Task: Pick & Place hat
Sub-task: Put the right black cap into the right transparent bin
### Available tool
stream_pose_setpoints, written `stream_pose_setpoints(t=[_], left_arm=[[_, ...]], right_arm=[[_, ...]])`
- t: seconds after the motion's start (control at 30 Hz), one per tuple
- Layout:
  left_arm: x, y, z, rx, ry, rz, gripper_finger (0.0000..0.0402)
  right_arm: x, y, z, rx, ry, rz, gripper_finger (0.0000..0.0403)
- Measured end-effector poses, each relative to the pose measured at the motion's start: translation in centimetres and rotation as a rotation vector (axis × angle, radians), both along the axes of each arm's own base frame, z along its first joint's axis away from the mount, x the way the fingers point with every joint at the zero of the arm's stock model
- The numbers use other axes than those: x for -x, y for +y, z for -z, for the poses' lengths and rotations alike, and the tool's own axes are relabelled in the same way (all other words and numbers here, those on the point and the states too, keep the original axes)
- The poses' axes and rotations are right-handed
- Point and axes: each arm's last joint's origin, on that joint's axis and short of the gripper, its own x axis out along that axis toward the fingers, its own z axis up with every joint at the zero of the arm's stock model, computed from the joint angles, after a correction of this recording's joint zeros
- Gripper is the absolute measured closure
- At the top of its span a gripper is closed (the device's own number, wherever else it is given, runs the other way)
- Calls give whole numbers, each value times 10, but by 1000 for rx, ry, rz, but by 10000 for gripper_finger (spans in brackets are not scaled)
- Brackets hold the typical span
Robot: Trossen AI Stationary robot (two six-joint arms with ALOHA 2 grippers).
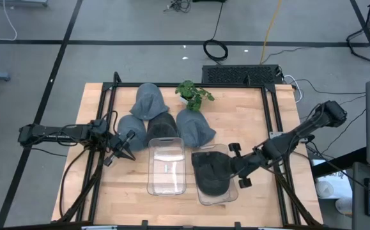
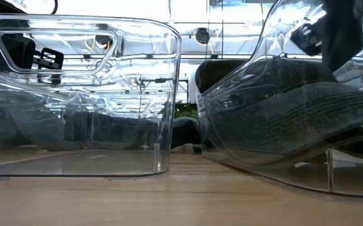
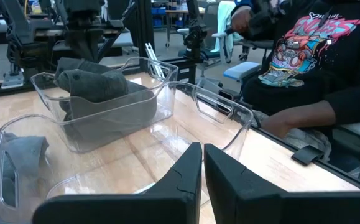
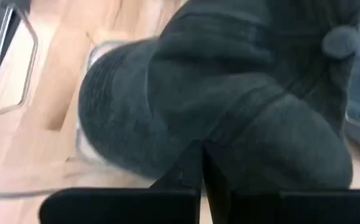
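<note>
A dark grey hat (image 1: pixel 210 174) lies in the right clear bin (image 1: pixel 234 191), crown up, filling most of it; the low view shows the hat (image 2: pixel 294 113) through the bin wall. My right gripper (image 1: pixel 228 167) hangs over that bin's right side, slanting down, its fingers shut (image 4: pixel 203 167) right at the hat (image 4: pixel 229 93). Beside this bin stands a second clear bin (image 1: pixel 151 185) with no hat in it. Several lighter grey hats (image 1: pixel 194 128) lie in a cluster behind the bins. My left gripper (image 1: pixel 127 152) waits shut at the left, near the cluster. My right gripper's shut fingertips (image 4: pixel 192 163) stand against the dark hat's side (image 4: pixel 186 134), coming from the table's right and slanting down. Whether they touch the cloth I cannot tell. Nothing shows between the fingers.
A small green plant (image 1: pixel 194 94) stands at the table's far edge behind the hats. A seated person in a dark printed top (image 3: pixel 310 62) is beyond the table's edge, one arm resting close to it. Bare wood lies along the near edge.
</note>
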Motion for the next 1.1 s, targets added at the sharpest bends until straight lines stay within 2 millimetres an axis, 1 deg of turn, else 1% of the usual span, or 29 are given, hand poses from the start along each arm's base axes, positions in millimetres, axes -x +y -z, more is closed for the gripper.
stream_pose_setpoints(t=[0.17, 0.33, 0.57, 0.67, 0.73, 0.8, 1.0, 1.1], left_arm=[[0, 0, 0, 0, 0, 0, 376], [0, 0, 0, 0, 0, 0, 376], [0, 0, 0, 0, 0, 0, 376], [0, 0, 0, 0, 0, 0, 376], [0, 0, 0, 0, 0, 0, 376], [0, 0, 0, 0, 0, 0, 376], [0, 0, 0, 0, 2, 0, 376], [0, 0, 0, 0, -5, 0, 376]], right_arm=[[-2, -11, 18, 26, 18, 8, 403], [-5, -23, 29, 20, 79, 25, 403], [-13, -30, 44, 27, 154, 46, 403], [-15, -30, 47, 34, 159, 54, 403], [-16, -31, 46, 48, 149, 60, 403], [-15, -31, 40, 64, 122, 64, 403], [-14, -31, 11, 44, 18, 53, 403], [-15, -25, 1, 39, -30, 12, 403]])
